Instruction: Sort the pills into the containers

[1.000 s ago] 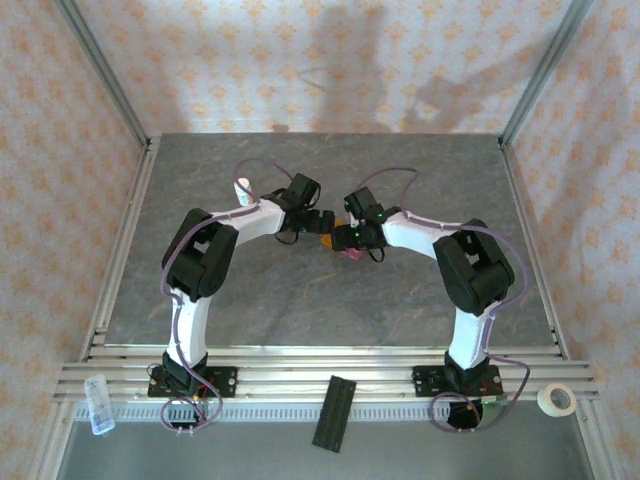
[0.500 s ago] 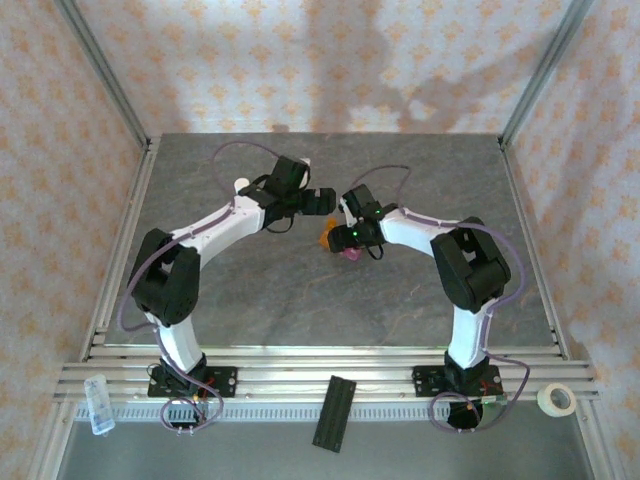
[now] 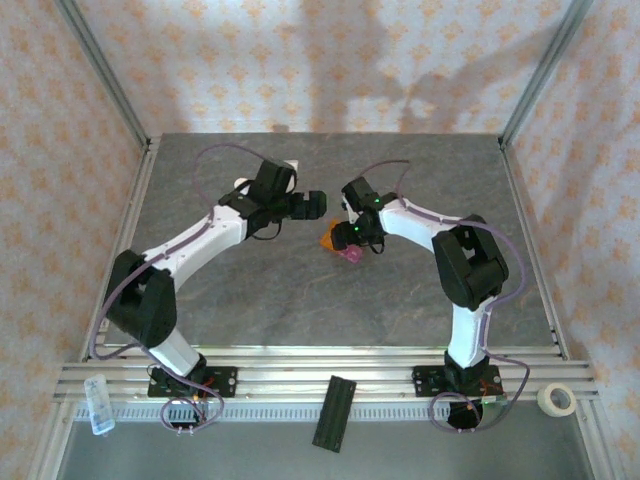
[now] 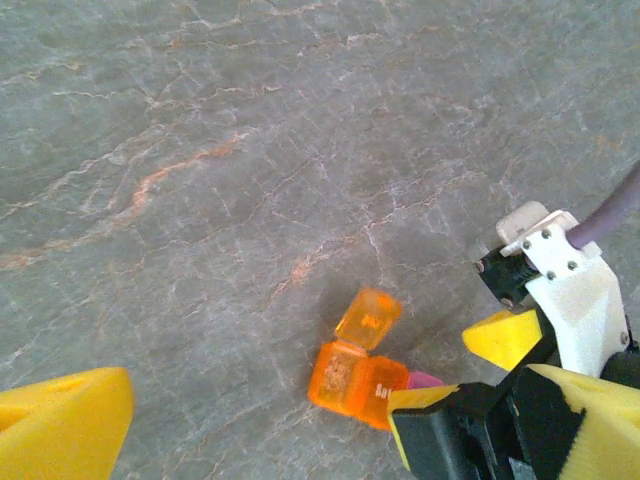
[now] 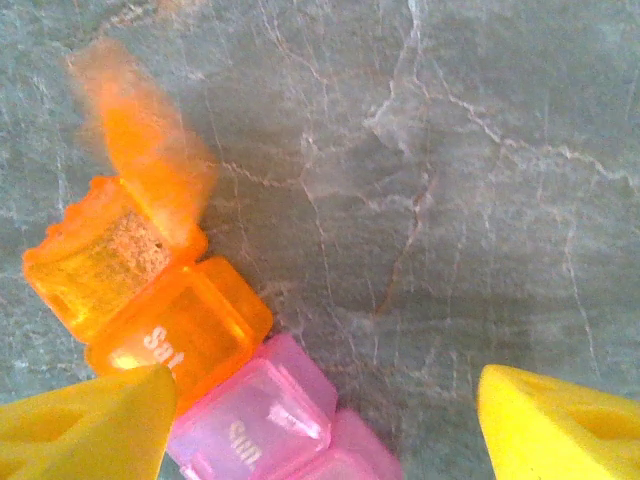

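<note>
The containers point(image 3: 336, 245) lie mid-table as a short strip with an orange end point(image 4: 360, 372) and a pink end point(image 5: 255, 420). The outer orange compartment point(image 5: 100, 262) has its lid point(image 4: 368, 318) flipped up, and a pale grainy patch shows inside. Beside it, the orange compartment marked "Sat" point(image 5: 182, 330) and the pink one are closed. My right gripper point(image 3: 347, 236) is open low over the strip. One yellow finger point(image 5: 90, 425) overlaps the "Sat" compartment and the other point(image 5: 560, 425) stands over bare table. My left gripper point(image 3: 316, 205) is open and empty, up and left of the strip.
A small white bottle point(image 3: 242, 185) stands behind the left arm. On the front rail lie a black bar point(image 3: 334, 412), a tape roll point(image 3: 556, 399) and a clear plastic piece point(image 3: 97, 403). Metal frame posts border the grey stone table point(image 3: 300, 290).
My left arm has stretched out and its gripper has risen well above the table, still near the containers. The right gripper has stayed at the strip.
</note>
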Controlling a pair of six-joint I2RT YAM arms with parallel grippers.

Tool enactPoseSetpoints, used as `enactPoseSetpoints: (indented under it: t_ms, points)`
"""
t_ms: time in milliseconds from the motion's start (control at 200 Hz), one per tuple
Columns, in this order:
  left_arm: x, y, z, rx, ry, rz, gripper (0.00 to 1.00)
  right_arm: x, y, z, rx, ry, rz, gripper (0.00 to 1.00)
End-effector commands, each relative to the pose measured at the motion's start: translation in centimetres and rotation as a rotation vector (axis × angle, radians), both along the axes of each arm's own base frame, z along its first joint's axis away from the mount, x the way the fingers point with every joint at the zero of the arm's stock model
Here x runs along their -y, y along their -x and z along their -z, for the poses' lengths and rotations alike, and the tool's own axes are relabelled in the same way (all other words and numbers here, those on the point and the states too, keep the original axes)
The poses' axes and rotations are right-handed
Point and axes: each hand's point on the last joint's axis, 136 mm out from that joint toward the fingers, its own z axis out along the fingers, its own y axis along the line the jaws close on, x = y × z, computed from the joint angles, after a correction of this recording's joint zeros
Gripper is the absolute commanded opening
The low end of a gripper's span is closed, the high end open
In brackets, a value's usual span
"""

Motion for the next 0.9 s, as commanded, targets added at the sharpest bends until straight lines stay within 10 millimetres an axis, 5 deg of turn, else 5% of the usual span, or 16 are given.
enactPoseSetpoints:
  t_ms: [0, 270, 475, 891]
  points:
    - [-1.8, 1.0, -0.9, 0.021, -0.001, -0.033, 1.00, 0.9, 0.3, -2.6, -0.008, 0.026, 0.041, 0.79]
    - [-5.0, 2.7, -1.9, 0.040, 0.007, -0.105, 1.00, 0.1, -0.3, -8.9, 0.056, -0.057, 0.068, 0.79]
    - [-7.8, 3.4, -2.2, 0.052, -0.013, -0.168, 1.00, -2.7, -0.7, -12.2, 0.076, -0.162, 0.073, 0.78]
    - [-16.4, 2.6, -1.3, 0.020, 0.011, -0.412, 1.00, -11.1, -4.0, -14.2, 0.143, -0.179, 0.025, 0.78]
